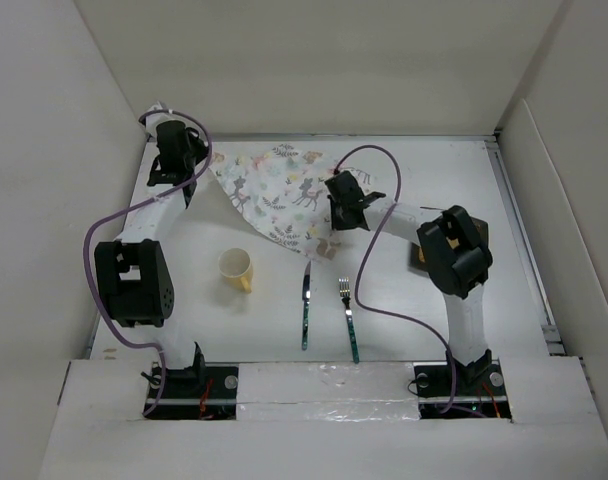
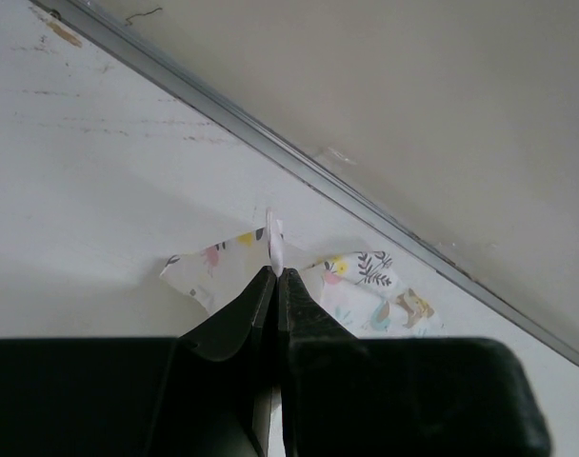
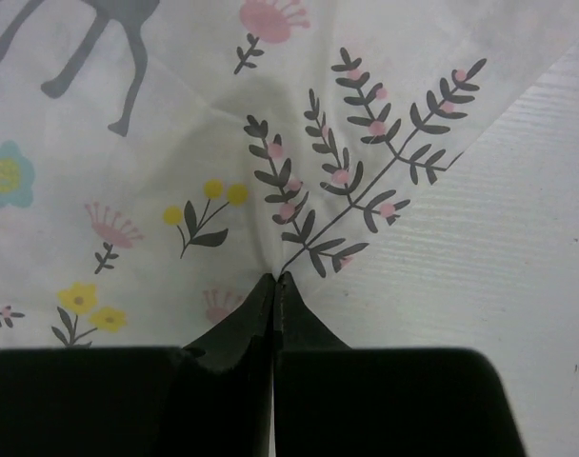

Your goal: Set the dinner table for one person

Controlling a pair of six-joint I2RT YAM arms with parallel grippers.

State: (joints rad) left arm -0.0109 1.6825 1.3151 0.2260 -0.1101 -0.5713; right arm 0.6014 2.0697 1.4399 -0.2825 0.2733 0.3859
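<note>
Clamped on the far-left corner of the placemat (image 1: 279, 195), the left end effector (image 2: 277, 276) is seen with its fingers pressed together on the cloth, close to the back wall. The right end effector (image 3: 275, 278) is likewise closed on the placemat's near edge, where the fabric is puckered. The placemat is spread crookedly over the far middle of the table (image 1: 424, 180), which is bounded by white walls. Nearer the arms, a cup (image 1: 236, 268) is placed, with a knife (image 1: 306, 300) and fork (image 1: 348, 315) laid side by side to its right.
</note>
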